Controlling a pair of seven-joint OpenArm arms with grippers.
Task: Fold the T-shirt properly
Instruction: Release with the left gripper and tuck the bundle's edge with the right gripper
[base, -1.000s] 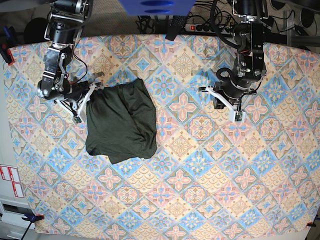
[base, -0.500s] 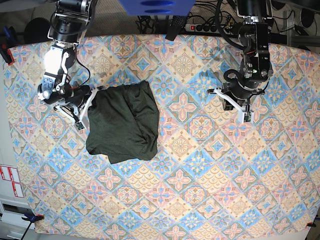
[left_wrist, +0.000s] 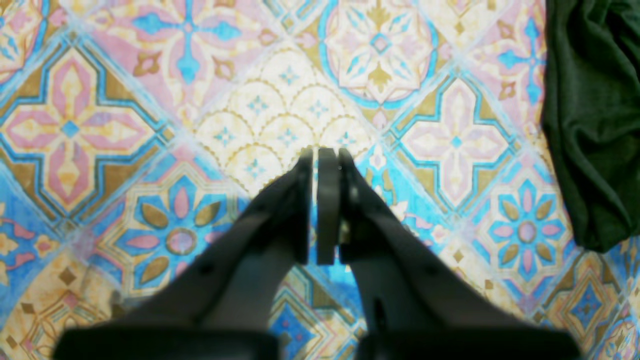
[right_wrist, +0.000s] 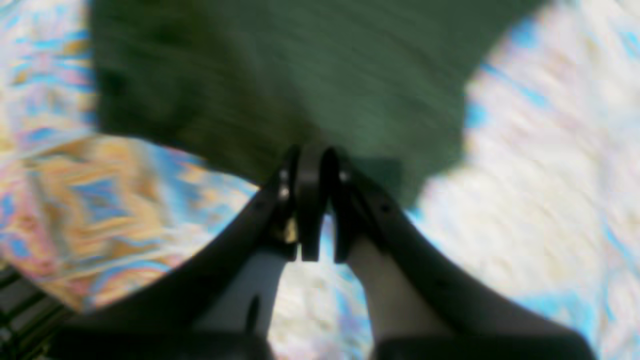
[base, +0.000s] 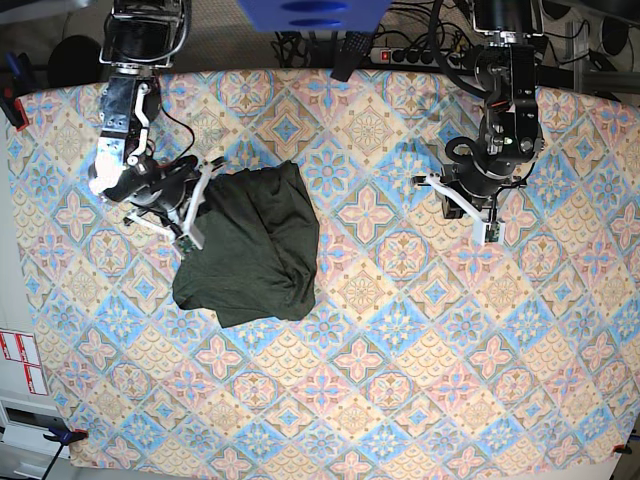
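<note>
Shirt (base: 245, 255): bunched on the patterned counter (base: 420, 400), towards the right arm's side; long axis runs away from the arms
Nearer arm: right
Right fingers (right_wrist: 324, 200): over the shirt's arm-side edge; a narrow gap between the tips, no cloth visibly gripped; contact unclear
Left fingers (left_wrist: 321, 207): closed or nearly so, empty, well apart from the cloth
Coming move: probably takes the right fingers past that near edge, out over the shirt's middle
</note>
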